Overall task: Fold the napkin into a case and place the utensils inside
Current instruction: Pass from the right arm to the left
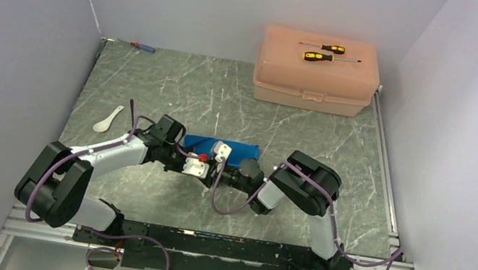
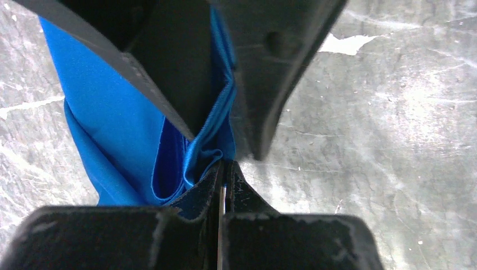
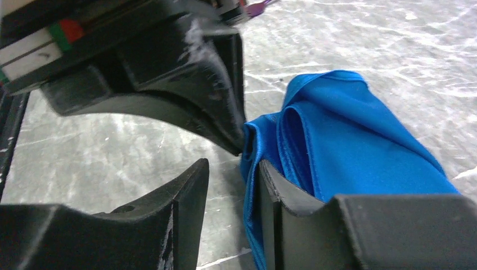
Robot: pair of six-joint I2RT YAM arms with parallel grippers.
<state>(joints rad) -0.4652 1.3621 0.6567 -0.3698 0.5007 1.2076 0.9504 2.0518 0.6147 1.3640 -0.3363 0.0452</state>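
Overhead light was even and soft. Glare bleached the marble tabletop [image 2: 416,95] right of the napkin [image 2: 112,112]; the close foreground below it looked soft and dark.

Black-and-white arms [image 1: 109,150], purple cables [image 1: 229,211]

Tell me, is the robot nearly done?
Not yet. Done: the napkin is folded into a strip. In hand: the left gripper pinches its edge, and the right gripper is open beside it. Left to do: the spoon lies apart, not tucked inside.
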